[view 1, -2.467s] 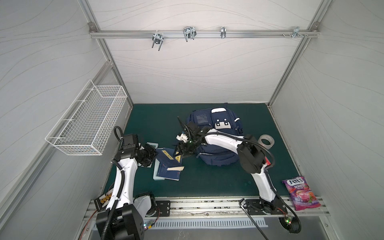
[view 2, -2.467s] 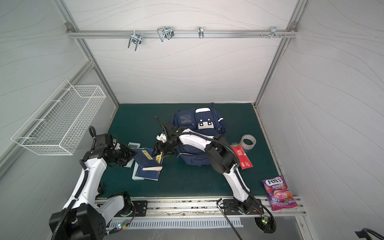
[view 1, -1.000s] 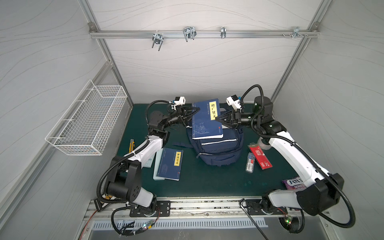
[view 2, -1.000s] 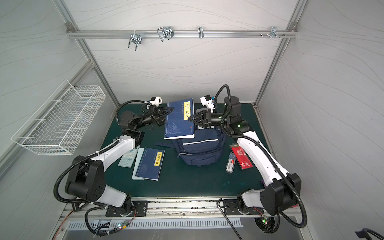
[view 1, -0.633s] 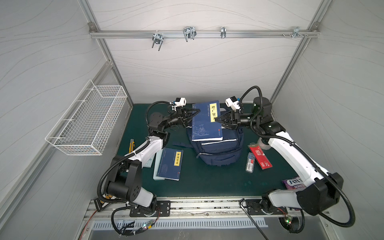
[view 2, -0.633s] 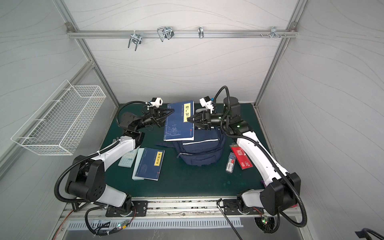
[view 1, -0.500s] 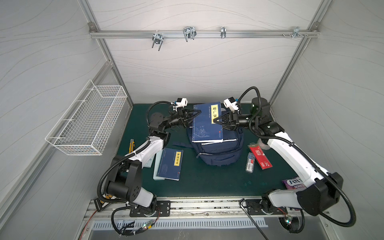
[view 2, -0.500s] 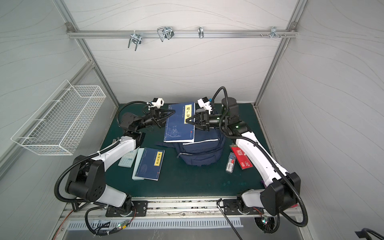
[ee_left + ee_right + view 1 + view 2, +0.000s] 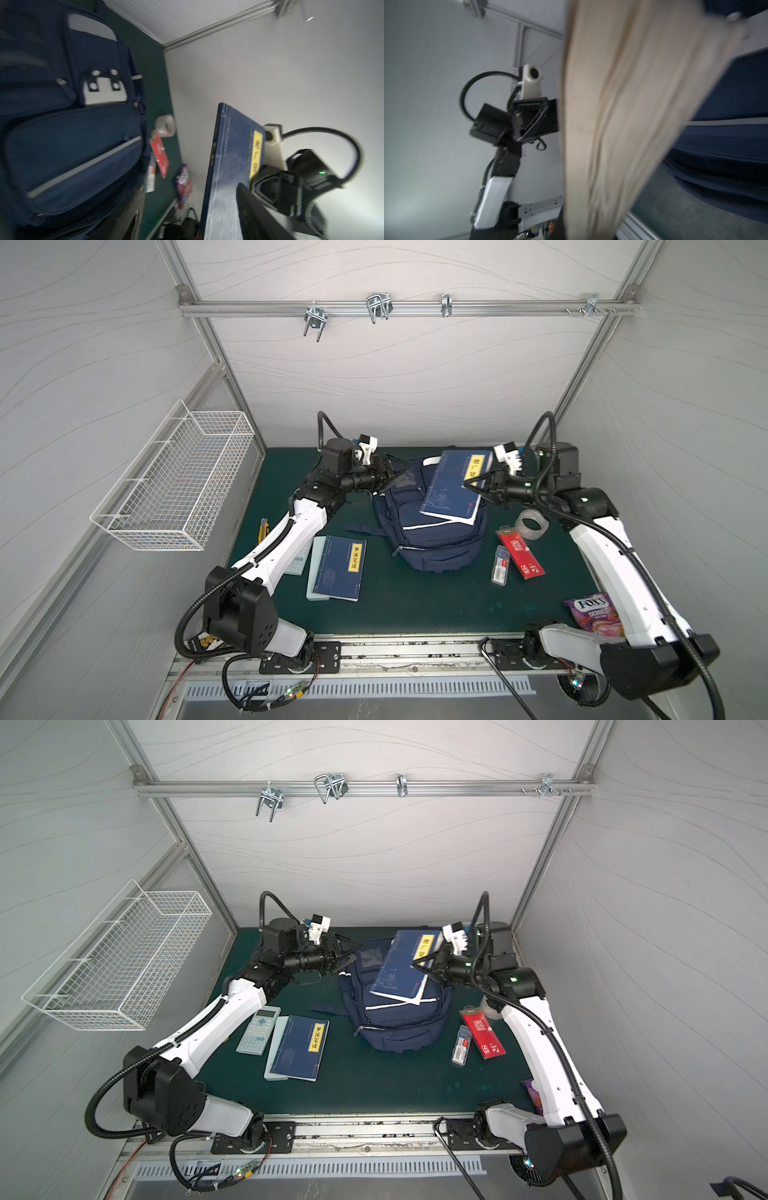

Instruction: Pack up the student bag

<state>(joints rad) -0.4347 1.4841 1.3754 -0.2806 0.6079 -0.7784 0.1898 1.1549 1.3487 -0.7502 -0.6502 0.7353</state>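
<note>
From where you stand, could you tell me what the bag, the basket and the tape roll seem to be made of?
The bag: navy woven fabric, matte, by its soft creases and stitched pockets. The basket: probably white-coated metal wire, by its thin open grid. The tape roll: seemingly translucent plastic film, slightly glossy.

Both arms reach inward, wrists level; left fingers (image 9: 347, 963) spread apart, right fingers (image 9: 482, 481) pinching a book (image 9: 449, 489).

Green mat (image 9: 415, 614), student bag (image 9: 436, 543), notebook (image 9: 338, 568), calculator (image 9: 259, 1029), tape roll (image 9: 532, 523), candy bag (image 9: 594, 612)
</note>
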